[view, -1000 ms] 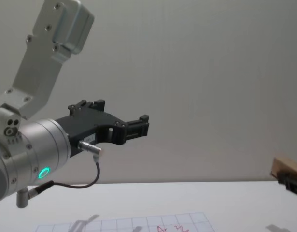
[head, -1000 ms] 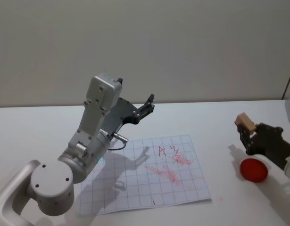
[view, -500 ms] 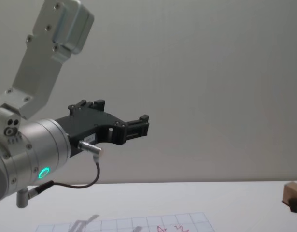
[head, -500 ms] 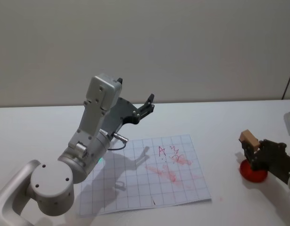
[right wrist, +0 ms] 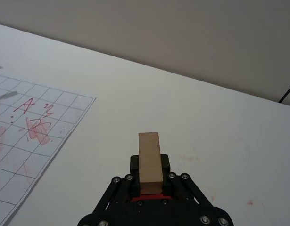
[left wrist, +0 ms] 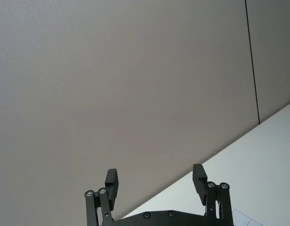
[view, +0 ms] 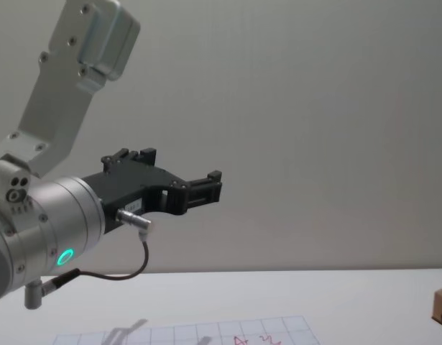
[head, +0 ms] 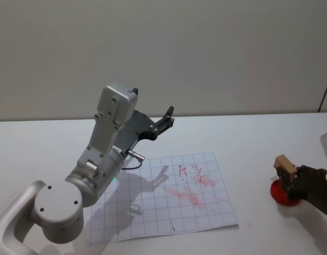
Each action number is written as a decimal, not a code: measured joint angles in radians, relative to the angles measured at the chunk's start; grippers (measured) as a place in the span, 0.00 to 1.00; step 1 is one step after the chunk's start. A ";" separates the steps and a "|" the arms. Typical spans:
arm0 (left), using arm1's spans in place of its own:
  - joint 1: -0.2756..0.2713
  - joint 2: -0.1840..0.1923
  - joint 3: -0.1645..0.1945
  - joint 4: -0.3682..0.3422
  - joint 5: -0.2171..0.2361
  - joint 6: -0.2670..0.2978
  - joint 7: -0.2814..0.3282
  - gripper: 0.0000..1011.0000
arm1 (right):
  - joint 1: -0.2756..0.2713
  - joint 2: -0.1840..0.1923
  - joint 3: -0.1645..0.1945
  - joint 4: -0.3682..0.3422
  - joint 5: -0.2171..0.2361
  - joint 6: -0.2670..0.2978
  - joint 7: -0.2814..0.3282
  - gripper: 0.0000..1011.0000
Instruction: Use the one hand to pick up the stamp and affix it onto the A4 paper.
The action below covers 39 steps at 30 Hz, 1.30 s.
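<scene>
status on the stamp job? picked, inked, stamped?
Done: the stamp is picked; the right gripper is shut on it.
In hand: the stamp is held upright over the red ink pad, right of the A4 paper; contact with the pad can't be confirmed.
Left: set it down at the ink pad and let go. The red marks on the sheet can't be tied to this run.
Left gripper is raised, open, idle.

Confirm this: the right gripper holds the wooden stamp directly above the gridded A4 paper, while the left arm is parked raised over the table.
Not quite. The right gripper does hold the stamp, but over the red ink pad, well to the right of the A4 paper, as the head view shows. The left gripper is parked raised over the table, as stated.
</scene>
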 joint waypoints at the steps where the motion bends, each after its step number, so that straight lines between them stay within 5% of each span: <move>1: 0.000 0.000 0.000 0.000 0.000 0.000 0.000 0.99 | -0.003 0.001 0.000 -0.001 0.000 0.004 -0.001 0.22; 16: 0.000 0.000 0.000 0.000 0.000 0.000 0.000 0.99 | -0.023 0.006 0.001 -0.005 -0.001 0.037 -0.012 0.25; 29: 0.000 0.000 0.000 0.000 0.000 0.000 0.000 0.99 | -0.030 0.007 0.001 -0.005 0.001 0.049 -0.016 0.70; 39: 0.000 0.000 0.000 0.000 0.000 0.000 0.000 0.99 | -0.032 0.008 0.001 -0.004 0.001 0.051 -0.018 0.95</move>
